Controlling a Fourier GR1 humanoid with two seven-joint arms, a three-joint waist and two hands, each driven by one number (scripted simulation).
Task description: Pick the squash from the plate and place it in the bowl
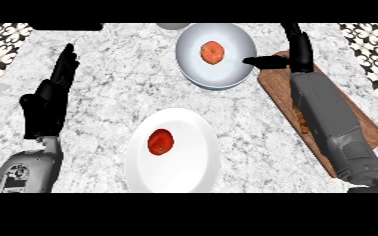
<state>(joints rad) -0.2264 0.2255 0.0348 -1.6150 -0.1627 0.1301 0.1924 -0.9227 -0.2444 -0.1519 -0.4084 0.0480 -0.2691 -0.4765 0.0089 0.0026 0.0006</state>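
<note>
An orange squash (212,53) lies inside the grey-white bowl (235,37) at the back of the counter. My right hand (298,49) stands just right of the bowl with fingers straight and its thumb pointing at the bowl's rim; it holds nothing. A white plate (193,165) sits at the front middle with a red tomato (160,142) on it. My left hand (50,95) rests open at the left, fingers up.
A brown wooden cutting board (275,82) lies along the right side under my right forearm. A dark object (66,26) sits at the back left edge, and a pale round thing (173,26) shows behind the bowl.
</note>
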